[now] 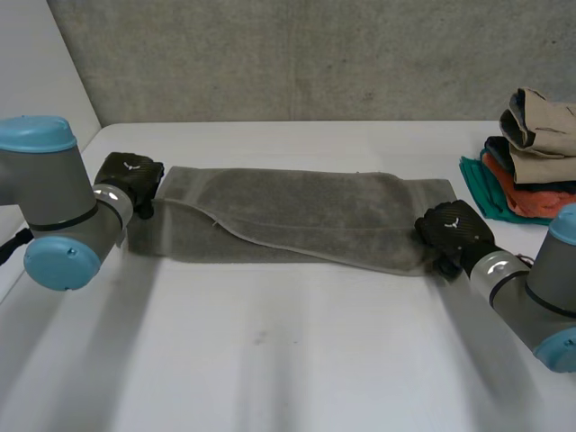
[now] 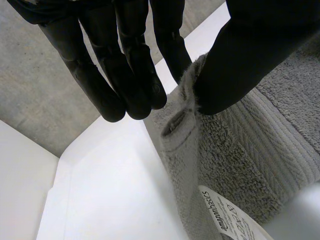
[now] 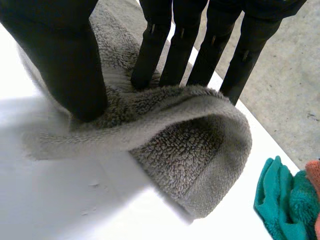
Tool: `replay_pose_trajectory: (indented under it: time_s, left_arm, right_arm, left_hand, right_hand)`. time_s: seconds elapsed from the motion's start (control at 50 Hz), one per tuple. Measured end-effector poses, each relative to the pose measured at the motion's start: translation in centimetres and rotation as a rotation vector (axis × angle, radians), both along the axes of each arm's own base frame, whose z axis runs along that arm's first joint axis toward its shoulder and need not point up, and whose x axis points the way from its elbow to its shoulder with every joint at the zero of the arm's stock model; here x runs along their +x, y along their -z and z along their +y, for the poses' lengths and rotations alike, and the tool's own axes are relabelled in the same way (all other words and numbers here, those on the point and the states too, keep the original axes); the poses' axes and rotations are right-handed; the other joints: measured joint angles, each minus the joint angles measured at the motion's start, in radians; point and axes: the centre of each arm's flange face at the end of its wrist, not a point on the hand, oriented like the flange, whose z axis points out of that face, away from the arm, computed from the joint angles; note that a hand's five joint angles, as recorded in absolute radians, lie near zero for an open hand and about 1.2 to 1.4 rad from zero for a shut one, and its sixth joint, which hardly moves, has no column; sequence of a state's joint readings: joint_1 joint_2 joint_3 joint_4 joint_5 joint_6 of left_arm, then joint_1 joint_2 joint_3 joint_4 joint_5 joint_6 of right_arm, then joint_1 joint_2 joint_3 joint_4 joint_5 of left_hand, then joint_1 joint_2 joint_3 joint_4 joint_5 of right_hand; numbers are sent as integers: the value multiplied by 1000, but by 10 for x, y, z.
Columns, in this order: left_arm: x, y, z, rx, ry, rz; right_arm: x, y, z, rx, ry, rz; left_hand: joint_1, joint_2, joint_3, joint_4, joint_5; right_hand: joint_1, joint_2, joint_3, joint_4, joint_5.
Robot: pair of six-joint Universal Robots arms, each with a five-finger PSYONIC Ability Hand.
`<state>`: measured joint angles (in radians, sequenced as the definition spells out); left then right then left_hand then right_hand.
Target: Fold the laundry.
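Towel (image 1: pixel 297 220) lies stretched across mid-frame, folded lengthwise. Left hand (image 1: pixel 130 175), centre left, pinches 1 end; right hand (image 1: pixel 454 232), centre right, pinches the other, likely to hold it taut for the next fold.

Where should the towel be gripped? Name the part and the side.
At its two short ends, each from its own outer side. The towel lies as a long, flat strip across the table, and the left hand and right hand pinch those ends.
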<state>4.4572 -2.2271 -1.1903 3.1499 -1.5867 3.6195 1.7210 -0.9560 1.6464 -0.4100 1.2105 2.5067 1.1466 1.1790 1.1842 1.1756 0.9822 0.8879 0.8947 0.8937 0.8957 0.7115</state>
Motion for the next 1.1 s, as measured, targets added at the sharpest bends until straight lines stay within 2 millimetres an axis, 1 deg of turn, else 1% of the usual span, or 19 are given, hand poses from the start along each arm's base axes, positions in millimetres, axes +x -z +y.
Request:
replay_pose_trajectory:
  time_s: [0.1, 0.3, 0.34, 0.36, 0.38, 0.4, 0.42, 0.48, 0.5, 0.56, 0.58, 0.66, 0.68, 0.76, 0.86, 0.88, 0.9, 1.0, 1.1]
  left_arm:
    - [-1, 1, -2, -7, 3, 0]
    - [-5, -1, -16, -56, 9, 16]
    - [-7, -12, -28, -120, 12, 36]
    - [-7, -12, -28, -120, 12, 36]
    - [-10, -29, -37, -192, 11, 61]
    - [-11, -38, -41, -229, 10, 74]
    - [-12, -51, -46, -284, 8, 97]
    - [-14, -104, -54, -480, 0, 198]
    - [-14, -112, -55, -509, 0, 215]
    - [-11, -182, -48, -754, 11, 386]
    - [-9, -198, -44, -809, 19, 430]
    - [-4, -231, -29, -922, 55, 542]
    - [-3, -233, -27, -926, 63, 555]
    - [1, -211, -24, -849, 74, 548]
    - [6, -149, -21, -660, 63, 487]
    - [6, -145, -21, -649, 63, 483]
    - [8, -123, -18, -586, 59, 463]
    - [12, -64, -7, -427, 52, 401]
    - [14, -22, 6, -316, 50, 329]
  right_arm:
    - [3, 0, -10, -21, 6, -1]
    - [13, -16, -40, -113, 27, -16]
    - [16, -34, -58, -181, 46, -32]
    - [16, -34, -58, -181, 46, -32]
    - [19, -59, -77, -268, 71, -61]
    - [19, -63, -79, -280, 75, -66]
    - [21, -92, -95, -364, 104, -106]
    - [20, -153, -116, -528, 160, -207]
    - [20, -161, -118, -548, 166, -221]
    - [13, -236, -126, -724, 212, -389]
    - [11, -253, -125, -760, 216, -438]
    - [3, -290, -121, -814, 203, -556]
    - [2, -291, -120, -806, 195, -568]
    - [3, -274, -117, -709, 165, -551]
    - [4, -216, -111, -499, 130, -473]
    - [4, -211, -110, -483, 128, -467]
    - [5, -190, -106, -412, 120, -444]
    - [4, -129, -90, -213, 107, -376]
    - [0, -82, -75, -52, 116, -291]
  left_hand:
    - [0, 0, 0, 0, 0]
    - [0, 4, 3, 6, 0]
    - [0, 17, 7, 18, 5]
    - [0, 17, 7, 18, 5]
    - [0, 19, 9, 20, 5]
    - [0, 19, 9, 20, 5]
    - [0, 19, 9, 20, 5]
    - [0, 19, 10, 21, 5]
    - [0, 19, 10, 21, 5]
    - [0, 19, 10, 21, 5]
    - [0, 19, 10, 21, 5]
    - [0, 19, 10, 21, 5]
    - [0, 19, 10, 21, 5]
    - [0, 19, 10, 21, 5]
    - [0, 19, 10, 21, 5]
    - [0, 19, 10, 21, 5]
    - [0, 19, 10, 21, 5]
    - [0, 19, 10, 21, 5]
    - [0, 19, 10, 21, 5]
  right_hand:
    - [223, 273, 267, 280, 259]
    - [223, 274, 279, 295, 261]
    - [223, 274, 285, 296, 261]
    - [223, 274, 285, 296, 261]
    - [223, 274, 293, 299, 261]
    - [223, 274, 293, 299, 262]
    - [223, 274, 293, 299, 268]
    - [223, 278, 295, 300, 278]
    - [223, 278, 295, 300, 278]
    - [223, 278, 295, 300, 278]
    - [223, 278, 295, 300, 278]
    - [223, 278, 295, 300, 287]
    - [223, 278, 295, 300, 291]
    - [223, 278, 295, 300, 292]
    - [223, 278, 295, 300, 295]
    - [223, 278, 295, 300, 295]
    - [223, 278, 295, 300, 295]
    - [223, 278, 295, 300, 296]
    - [223, 278, 295, 300, 296]
